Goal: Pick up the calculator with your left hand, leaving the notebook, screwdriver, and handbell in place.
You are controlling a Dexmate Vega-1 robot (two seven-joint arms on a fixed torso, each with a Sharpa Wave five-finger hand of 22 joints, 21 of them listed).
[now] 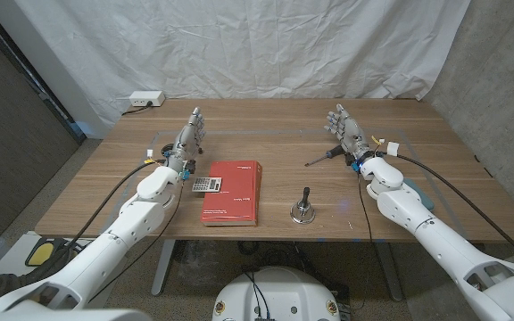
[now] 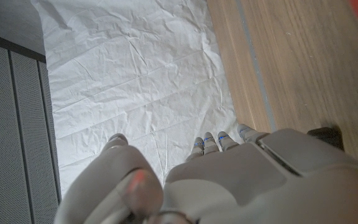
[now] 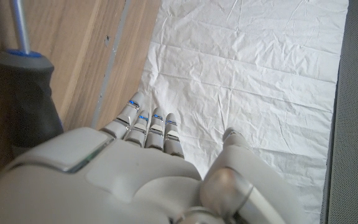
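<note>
The left hand [image 1: 191, 135] is standing fingers apart, holding nothing, with the calculator [image 1: 206, 185] lying nearer the robot, partly on the red notebook [image 1: 233, 192]. It should be coming back and closing on the calculator's edges, without nudging the notebook.

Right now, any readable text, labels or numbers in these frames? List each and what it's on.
No text reads clearly in any view.
Calculator: keys and display too small to read.
Red notebook: cover shows no readable print.
White box at the table's far edge: no readable label.
</note>
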